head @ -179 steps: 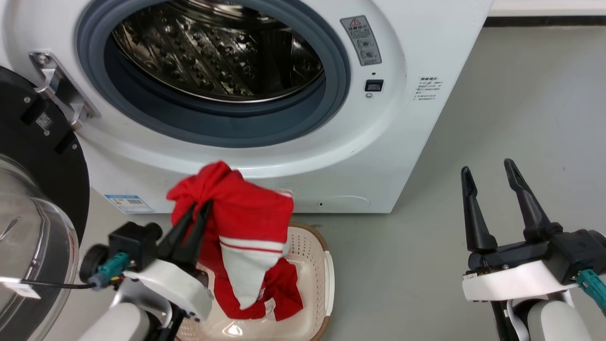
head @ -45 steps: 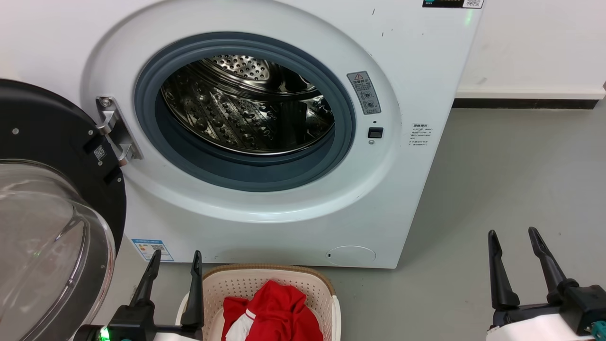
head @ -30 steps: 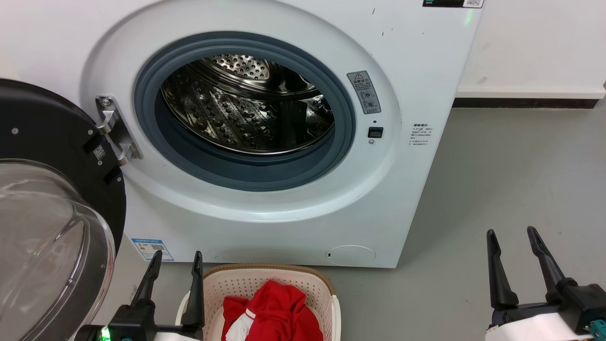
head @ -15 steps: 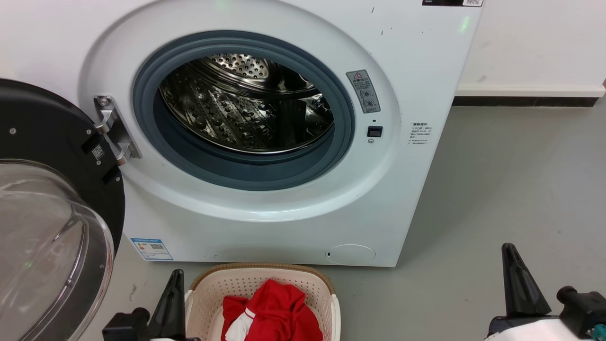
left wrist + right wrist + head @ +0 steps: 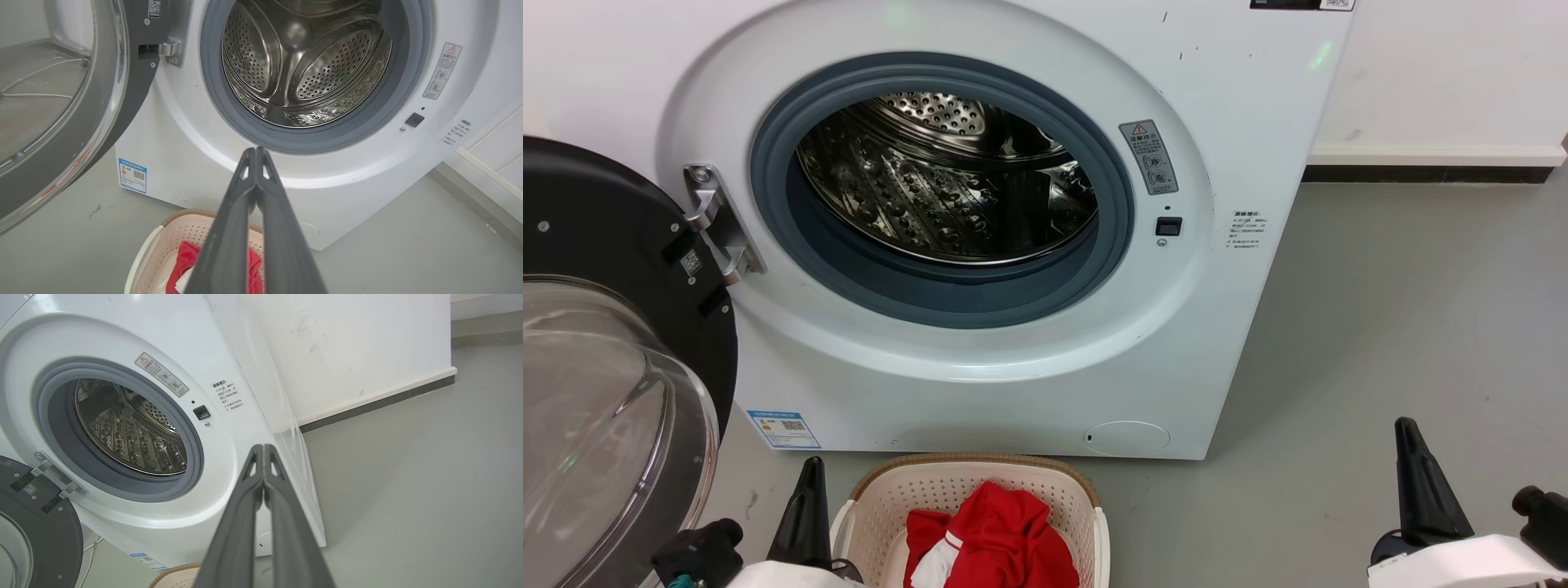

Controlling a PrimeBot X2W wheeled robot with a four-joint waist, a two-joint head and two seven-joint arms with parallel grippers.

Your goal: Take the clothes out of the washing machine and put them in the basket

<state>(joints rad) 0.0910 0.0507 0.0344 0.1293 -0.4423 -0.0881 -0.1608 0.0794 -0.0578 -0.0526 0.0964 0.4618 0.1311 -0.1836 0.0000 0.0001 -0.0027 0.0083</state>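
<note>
Far left: the black-framed glass door (image 5: 613, 351) hangs wide open on its hinge (image 5: 715, 224), the glass dome bulging toward the camera. Next along, the left gripper (image 5: 255, 152) sits low at the head view's bottom edge, just left of the basket (image 5: 980, 464) — the wrist view shows its two fingers pressed together tip to tip, pointing at the lower lip of the porthole. The basket stands on the grey floor (image 5: 1380, 327), right in front of the washing machine (image 5: 1013, 400) and below the opening. The clothes (image 5: 1005, 531) lie bunched inside it, red with a white panel showing (lower part cut off by the frame edge). Centre: a grey seal (image 5: 947, 298) rings the perforated steel drum (image 5: 947, 196), paddles and holes plain to see. A warning label (image 5: 1147, 155) and a small black button (image 5: 1168, 226) sit right of the opening. Lower right, the right gripper (image 5: 263, 447) — well apart from basket and machine, fingers closed against each other. Beyond it, a white wall (image 5: 1445, 73) with dark skirting (image 5: 1429, 174)
</note>
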